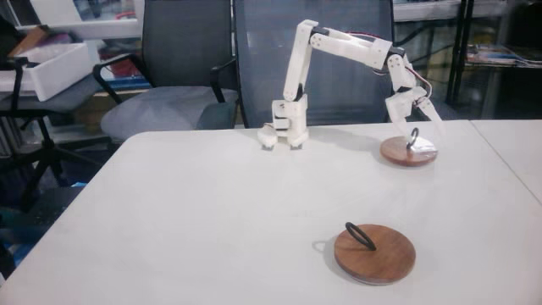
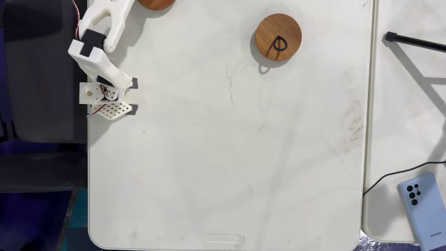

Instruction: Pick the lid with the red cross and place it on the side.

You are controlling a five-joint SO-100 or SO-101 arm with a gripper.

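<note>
In a fixed view the gripper (image 1: 412, 127) hangs over the small wooden lid with the red cross (image 1: 408, 152) at the far right of the tabletop (image 1: 212, 212). Its white fingers (image 1: 398, 114) stand apart, one to each side of the lid's upright black ring handle (image 1: 412, 138), with nothing clamped between them. The lid sits flat on the tabletop, at about three o'clock from the arm's base (image 1: 284, 127) in this view; a pale patch on its top may be the label, but the cross itself is too small to make out.

Farther out, at about five o'clock from the base and well apart from the gripper, lies the larger plain wooden disc (image 1: 375, 253) with its own ring. The other fixed view, from above, has that disc (image 2: 278, 37) near the top edge, and a phone (image 2: 424, 200) on the neighbouring table at lower right.

By my reading, the approach is made and the ring is bracketed, but the grasp, the lift and the setting aside are all left to do.
</note>
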